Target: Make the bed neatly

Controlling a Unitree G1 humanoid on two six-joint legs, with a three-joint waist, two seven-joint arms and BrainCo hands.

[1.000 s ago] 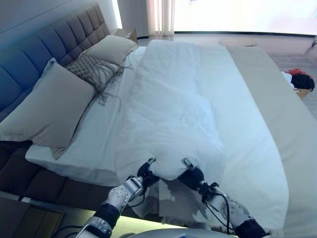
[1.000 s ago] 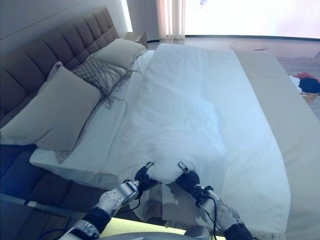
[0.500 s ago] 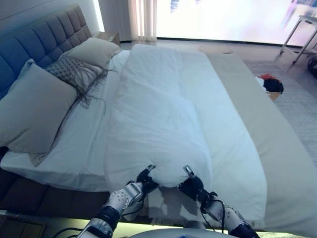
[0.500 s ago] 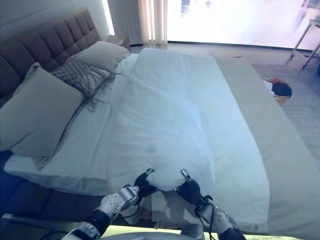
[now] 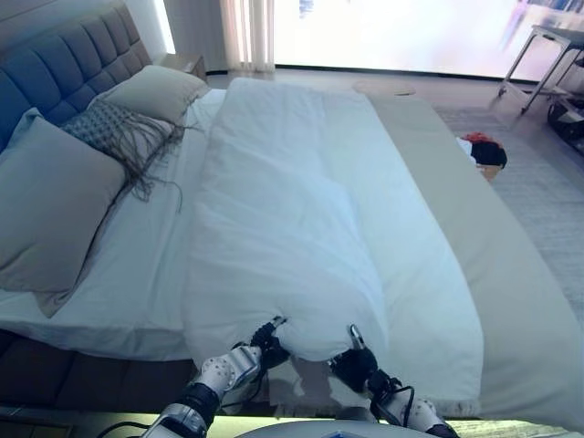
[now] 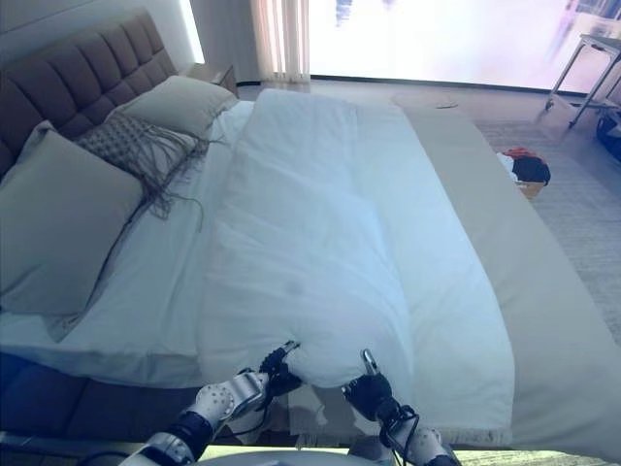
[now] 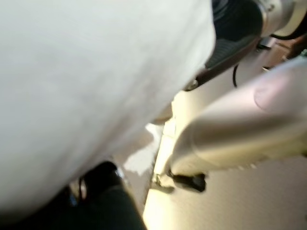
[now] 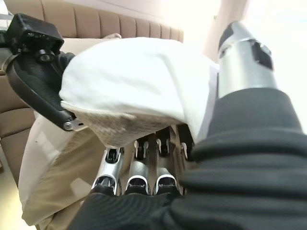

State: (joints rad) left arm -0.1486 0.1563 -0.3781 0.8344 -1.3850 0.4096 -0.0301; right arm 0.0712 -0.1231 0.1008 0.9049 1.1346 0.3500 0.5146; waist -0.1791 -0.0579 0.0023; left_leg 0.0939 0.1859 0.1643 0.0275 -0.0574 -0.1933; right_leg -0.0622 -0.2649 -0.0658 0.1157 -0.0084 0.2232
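A white duvet (image 5: 283, 219) lies folded in a long strip down the middle of the bed (image 5: 146, 274). Its near end bulges over the bed's near edge. My left hand (image 5: 242, 358) is shut on that near end and my right hand is spread around it, about a hand's width apart. In the right wrist view the fingers (image 8: 139, 184) curl under the duvet's edge (image 8: 139, 81) with the thumb (image 8: 244, 52) beside it. In the left wrist view the duvet (image 7: 86, 72) fills most of the picture and hides my fingers.
A large grey pillow (image 5: 46, 210), a fringed pillow (image 5: 109, 128) and a third pillow (image 5: 155, 89) lean on the padded headboard (image 5: 55, 64) at the left. A beige cover (image 5: 493, 274) lies along the bed's right side. A basket of clothes (image 5: 482, 153) stands on the floor beyond.
The camera has shifted, so the whole scene sits differently. Both hands keep their hold and have drawn the duvet's near end a little toward me, over the bed's edge.
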